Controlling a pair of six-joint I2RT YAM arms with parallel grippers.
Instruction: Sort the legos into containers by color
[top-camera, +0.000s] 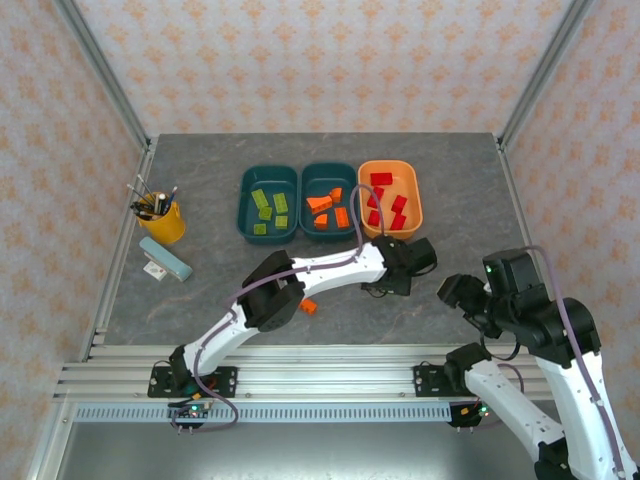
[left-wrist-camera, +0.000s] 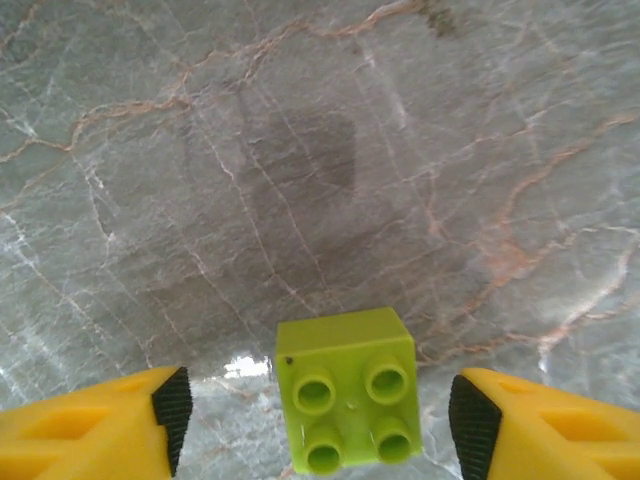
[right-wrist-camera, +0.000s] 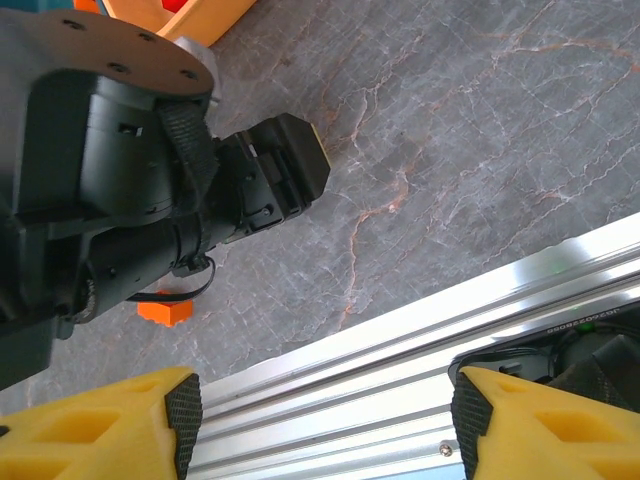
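Left gripper (left-wrist-camera: 322, 418): jaws spread, straddling a yellow-green brick (left-wrist-camera: 345, 395) that stands studs-up on the table (left-wrist-camera: 300, 150), clear of both fingers. Right gripper (right-wrist-camera: 320, 425): jaws spread, holding nothing, above the rail (right-wrist-camera: 400, 350). An orange brick (top-camera: 308, 306) lies on the table nearby.

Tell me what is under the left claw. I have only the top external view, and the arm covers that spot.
Observer: A yellow-green square plastic brick lies studs-up on the grey marble table, between the fingers of the left claw.
Operator: Say whether it is gripped.
Observer: No. The jaws stand open, with a gap on each side of the brick.
Operator: Report the other one.
Observer: The right claw is open, nothing between its fingers; it hangs above the table's near edge and the aluminium rail.
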